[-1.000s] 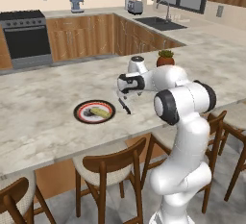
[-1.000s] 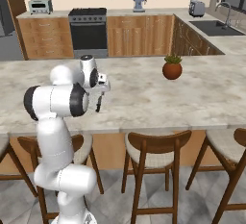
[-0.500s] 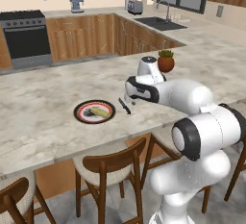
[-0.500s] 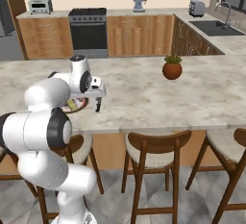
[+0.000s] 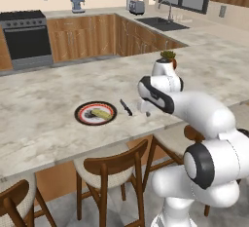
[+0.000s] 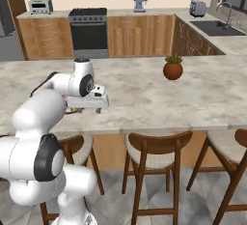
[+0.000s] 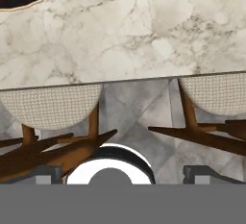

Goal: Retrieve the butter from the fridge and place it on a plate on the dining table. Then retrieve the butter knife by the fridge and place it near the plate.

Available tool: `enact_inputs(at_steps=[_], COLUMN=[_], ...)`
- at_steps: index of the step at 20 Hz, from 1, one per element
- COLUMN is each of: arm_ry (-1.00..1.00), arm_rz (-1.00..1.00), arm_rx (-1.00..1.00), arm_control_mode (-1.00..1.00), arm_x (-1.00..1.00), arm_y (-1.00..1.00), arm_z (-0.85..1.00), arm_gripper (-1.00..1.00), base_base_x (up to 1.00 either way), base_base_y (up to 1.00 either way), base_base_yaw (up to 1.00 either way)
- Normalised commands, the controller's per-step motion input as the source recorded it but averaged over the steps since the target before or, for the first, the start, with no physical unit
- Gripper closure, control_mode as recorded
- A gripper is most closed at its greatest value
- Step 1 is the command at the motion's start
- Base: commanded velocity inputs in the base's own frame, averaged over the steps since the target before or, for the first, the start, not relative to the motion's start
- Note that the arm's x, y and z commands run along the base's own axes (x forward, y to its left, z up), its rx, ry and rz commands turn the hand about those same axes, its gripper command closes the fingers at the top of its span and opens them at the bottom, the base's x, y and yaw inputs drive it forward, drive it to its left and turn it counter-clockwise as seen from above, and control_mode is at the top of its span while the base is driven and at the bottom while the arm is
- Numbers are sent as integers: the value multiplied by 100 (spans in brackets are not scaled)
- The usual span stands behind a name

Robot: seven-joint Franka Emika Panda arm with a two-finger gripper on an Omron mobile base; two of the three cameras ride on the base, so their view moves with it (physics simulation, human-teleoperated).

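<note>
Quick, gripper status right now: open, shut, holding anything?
Gripper: open and holding nothing; the butter knife lies on the dining table beside the plate, apart from the fingers.

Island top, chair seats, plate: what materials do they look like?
Dining table top: polished stone, likely marble, from its grey veining. Chair seats: woven fabric or cane, fine weave, on brown wood frames. Plate: probably glazed ceramic, with a dark rim, red ring and white centre.

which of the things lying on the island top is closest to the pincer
The butter knife: the small dark knife lying just right of the plate, nearest the open pincer. The plate with the butter lies farther left, the potted plant farther back.
</note>
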Motion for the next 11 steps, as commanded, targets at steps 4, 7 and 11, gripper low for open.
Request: enact_inputs(at_steps=[4,7,11], arm_ry=[14,-2,-12], arm_rz=[-2,-6,-11], arm_rx=[0,-7,-14], arm_control_mode=[-100,-100,-100], arm_x=[-30,-41,-44], arm_y=[-6,0,0], arm_z=[9,18,25], arm_gripper=[-100,-100,-100], base_base_x=[0,0,0], base_base_y=[0,0,0], base_base_yaw=[0,0,0])
